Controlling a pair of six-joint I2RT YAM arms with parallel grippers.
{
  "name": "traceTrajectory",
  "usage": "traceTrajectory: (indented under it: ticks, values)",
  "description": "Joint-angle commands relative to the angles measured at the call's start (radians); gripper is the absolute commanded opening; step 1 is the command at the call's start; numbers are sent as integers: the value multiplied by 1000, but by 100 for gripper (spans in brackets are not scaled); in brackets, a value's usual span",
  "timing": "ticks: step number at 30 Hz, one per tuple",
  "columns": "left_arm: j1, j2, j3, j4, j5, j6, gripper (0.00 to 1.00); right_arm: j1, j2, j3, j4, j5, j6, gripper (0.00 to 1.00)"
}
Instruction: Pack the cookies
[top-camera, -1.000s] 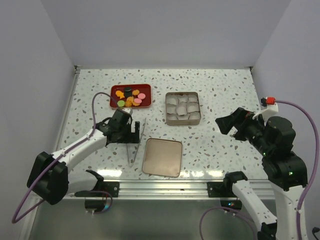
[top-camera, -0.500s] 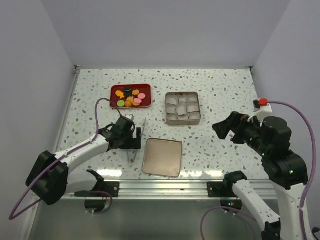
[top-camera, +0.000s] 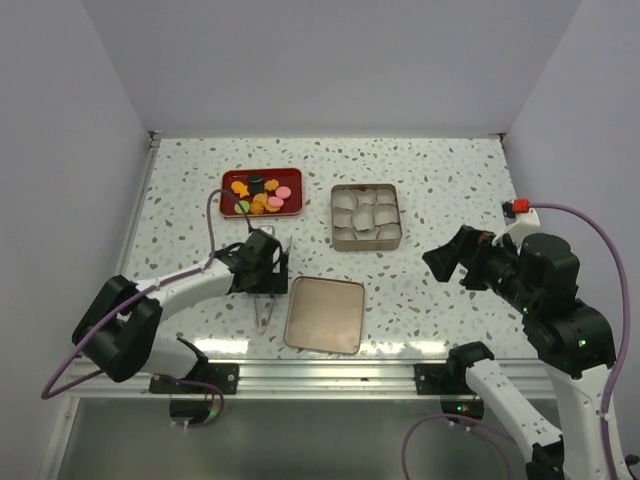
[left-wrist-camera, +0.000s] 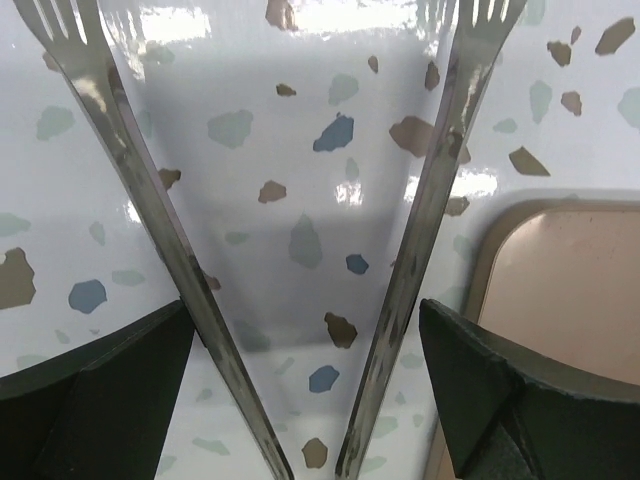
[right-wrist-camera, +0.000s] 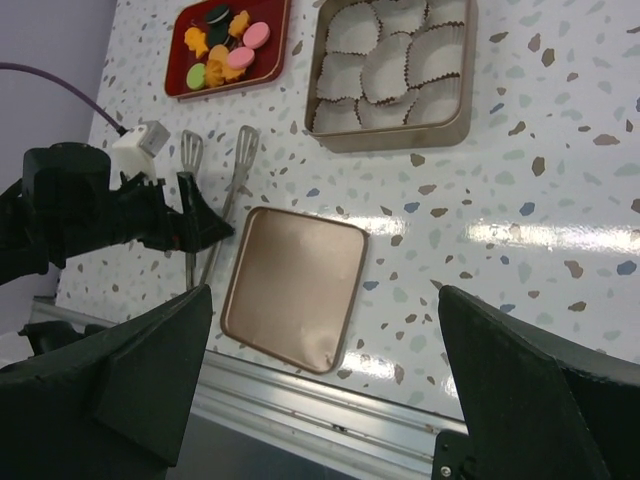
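The cookies (top-camera: 260, 195), small orange, pink, green and black pieces, lie on a red tray (top-camera: 223, 204) at the back left; the right wrist view also shows the cookies (right-wrist-camera: 225, 45). Metal tongs (top-camera: 264, 312) lie flat on the table nearer the arms. My left gripper (top-camera: 266, 274) is low over them, open. In the left wrist view the two arms of the tongs (left-wrist-camera: 430, 190) run between the spread fingers of the left gripper (left-wrist-camera: 305, 400), untouched. My right gripper (top-camera: 452, 256) hovers open above the right side and holds nothing; its wrist view shows the right gripper (right-wrist-camera: 325, 390) well above the table.
A square gold tin (top-camera: 333, 215) with white paper cups stands right of the red tray. Its copper lid (top-camera: 325, 315) lies flat by the front edge, just right of the tongs. A metal rail (top-camera: 330, 375) borders the near edge.
My left gripper has lowered over the tongs. The right gripper has drifted slightly left and down.
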Motion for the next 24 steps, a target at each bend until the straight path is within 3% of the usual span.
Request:
traceTrajectory:
  ticks: [1, 3, 8, 15, 24]
  values:
    - [-10, 84, 11, 39, -24, -25, 100, 5, -11, 33, -29, 19, -27, 99]
    - [-13, 107, 18, 23, -47, -36, 99, 5, -11, 42, -38, 25, -31, 99]
    - [-18, 107, 5, -1, -79, -57, 85, 4, -3, 49, -35, 24, -34, 99]
    - [-18, -57, 33, -98, -100, -42, 68, 4, 28, 53, 0, -16, -18, 99]
    - [-16, -192, 242, -302, -50, 21, 66, 5, 147, 113, 80, -106, 5, 99]
